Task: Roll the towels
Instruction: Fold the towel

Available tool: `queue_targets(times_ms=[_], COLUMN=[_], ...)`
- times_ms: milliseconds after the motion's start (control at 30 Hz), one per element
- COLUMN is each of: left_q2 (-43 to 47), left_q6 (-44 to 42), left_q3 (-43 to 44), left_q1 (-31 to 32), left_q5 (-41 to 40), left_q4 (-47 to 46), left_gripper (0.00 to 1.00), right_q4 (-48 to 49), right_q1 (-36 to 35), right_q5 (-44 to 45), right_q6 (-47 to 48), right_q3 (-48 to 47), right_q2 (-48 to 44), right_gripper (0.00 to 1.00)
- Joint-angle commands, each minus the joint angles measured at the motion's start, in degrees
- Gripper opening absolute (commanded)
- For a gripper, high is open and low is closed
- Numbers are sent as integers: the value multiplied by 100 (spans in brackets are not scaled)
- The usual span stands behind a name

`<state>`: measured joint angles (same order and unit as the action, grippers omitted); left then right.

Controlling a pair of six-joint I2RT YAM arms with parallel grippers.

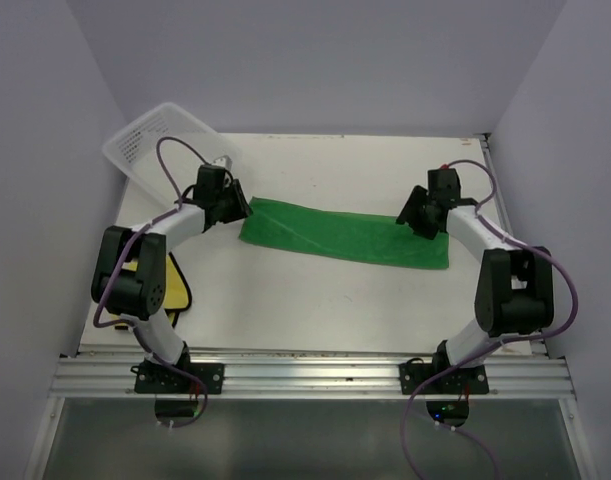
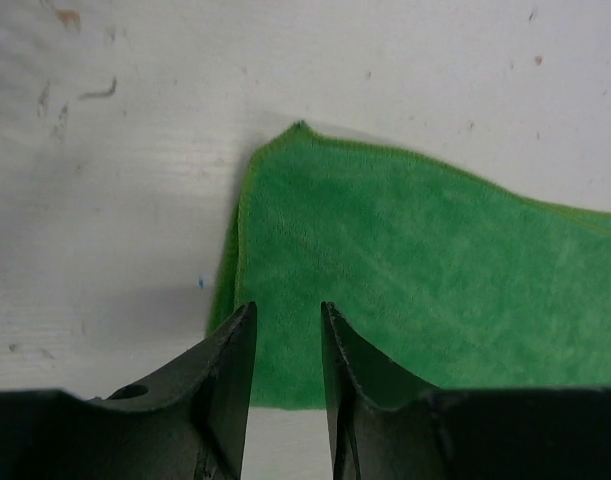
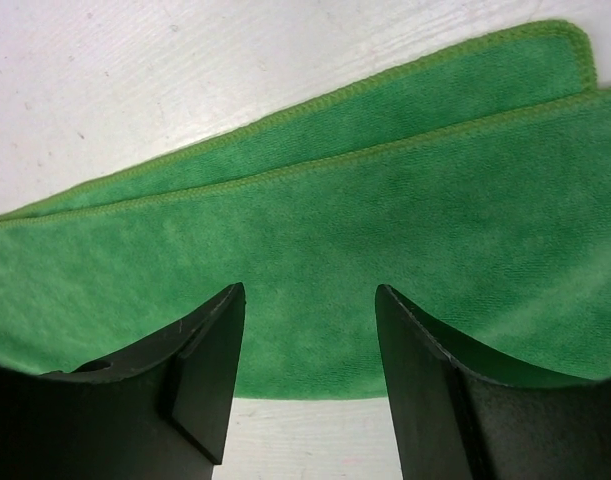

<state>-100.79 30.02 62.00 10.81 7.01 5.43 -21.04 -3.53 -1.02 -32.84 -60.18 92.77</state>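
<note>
Black fingers (image 2: 235,350) of the left gripper (image 2: 287,305) fill the bottom of the left wrist view. They stand a narrow gap apart with nothing between them, so the hand is released, poised over the left end of the green towel (image 2: 405,260). The towel's stitched corner points away from the fingertips onto the white table (image 2: 135,200). In the right wrist view the right gripper (image 3: 310,290) is spread wider, also gripping nothing, and hangs over the green towel (image 3: 335,220). Two layers show there, the upper edge set back a little from the lower one. From above, the green towel (image 1: 345,235) lies flat as a long folded strip across the middle of the table (image 1: 315,300), its left end slightly farther back than its right. The left gripper (image 1: 240,210) sits at the strip's left end and the right gripper (image 1: 417,220) at its right end, near the far edge. The yellow towel (image 1: 180,290) lies at the table's left side, mostly hidden behind the left arm, with a dark border showing. A white mesh basket (image 1: 155,135) leans in the far left corner, close to the green towel's left end.
</note>
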Motion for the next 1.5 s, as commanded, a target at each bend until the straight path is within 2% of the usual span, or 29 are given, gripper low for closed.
queue_targets(times_ms=[0,133,200,267,333,533,733,867,1000,1200,1333,1467], left_q2=[297,385,402,411,420,534,1078,1290,1413,1676,1861,2072], left_q6=[-497,-462,-471,-480,-453,-295,-146,-93,-84,-75,-128,-242], left_q3=[-538,-943,-1058,-1111,-1128,-1286,-1795,-1963,-1946,-1701,-1402,-1006], left_q1=[255,299,299,299,299,299,299,299,299,299,299,299], left_q5=[-471,-604,-683,-946,-1034,-1026,-850,-771,-762,-578,-525,-524], left_q4=[46,-104,-112,-69,-51,-121,-341,-367,-324,-183,98,432], left_gripper=[36,36,36,27,25,25,25,28,40,48,50,53], right_q4=[-207,-374,-488,-533,-533,-717,-559,-420,-278,-190,-94,-181], right_q1=[168,327,703,932,1231,1293,1293,1293,1293,1293,1285,1118], right_q5=[92,268,330,374,374,567,524,454,164,-118,-451,-417], right_q6=[146,234,304,313,366,744,788,797,805,841,937,1086], right_q3=[120,235,270,340,367,235,525,621,578,472,472,446], right_q2=[-338,-488,-593,-664,-752,-506,-208,30,232,461,566,680], right_gripper=[59,61,67,71,72,73,72,70,65,65,59,54])
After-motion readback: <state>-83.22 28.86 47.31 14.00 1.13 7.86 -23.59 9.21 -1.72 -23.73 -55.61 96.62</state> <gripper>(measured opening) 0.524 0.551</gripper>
